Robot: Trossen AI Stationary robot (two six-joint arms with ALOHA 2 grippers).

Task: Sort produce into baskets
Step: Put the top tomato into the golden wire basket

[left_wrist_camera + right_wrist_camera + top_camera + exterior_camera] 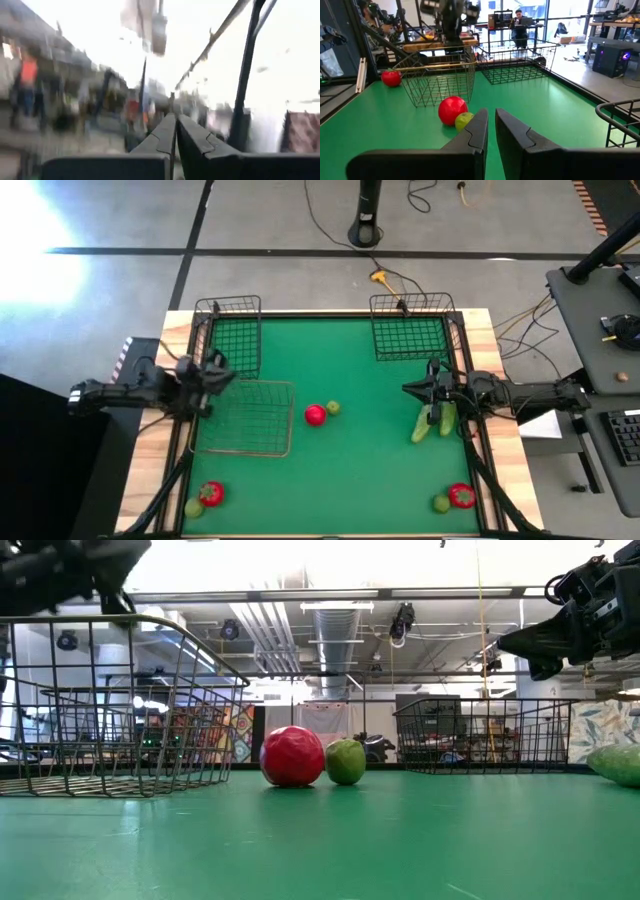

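Observation:
The wide grey-wire basket (pixel 243 417) stands at mid-left. Two small dark baskets stand at the far left (pixel 228 330) and far right (pixel 412 328). A red piece (pixel 315 415) and a yellow-green piece (pixel 333 408) lie side by side at the table's middle. Two green cucumbers (pixel 435 421) lie at the right. A red and a yellow-green pair lie near the front left (pixel 211 493) and the front right (pixel 461 496). My left gripper (pixel 218 372) is shut and empty above the grey basket's far left corner. My right gripper (pixel 408 390) is shut and empty, raised just beyond the cucumbers, pointing at the middle pair (pixel 452 110).
The table has raised wooden borders (pixel 175 330) on its left and right. Bare green mat (pixel 350 470) lies between the middle pair and the front edge. In the right wrist view a person sits at a desk (pixel 520 22) in the room beyond the table.

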